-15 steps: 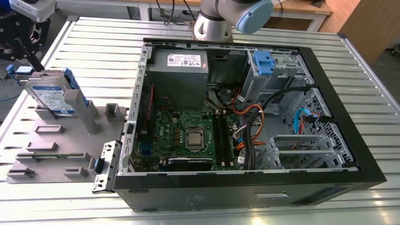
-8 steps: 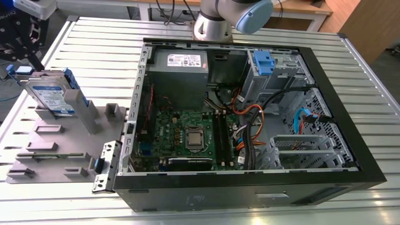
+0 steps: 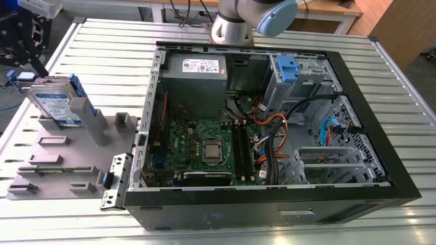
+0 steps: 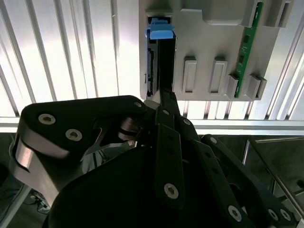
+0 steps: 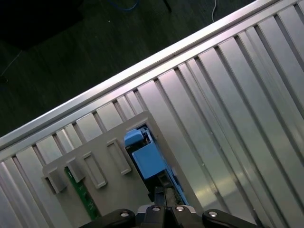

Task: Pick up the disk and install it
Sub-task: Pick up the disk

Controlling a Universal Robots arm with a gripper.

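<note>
Slatted table (image 3: 102, 46) | disk (image 3: 52, 104) upright in grey holder (image 3: 68, 149) | gripper (image 4: 165, 95) just beside

No legible print on the disk (image 3: 54, 104) or on the white sticker (image 3: 201, 65) of the power-supply box (image 3: 194, 92).

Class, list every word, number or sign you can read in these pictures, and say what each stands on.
Only "OBOTIQ" on the gripper is legible, part of the brand name.
disk, blue-and-white label: print too small to read.
white sticker on the power-supply box: print too blurred to read.
green motherboard: markings too small to read.
</note>
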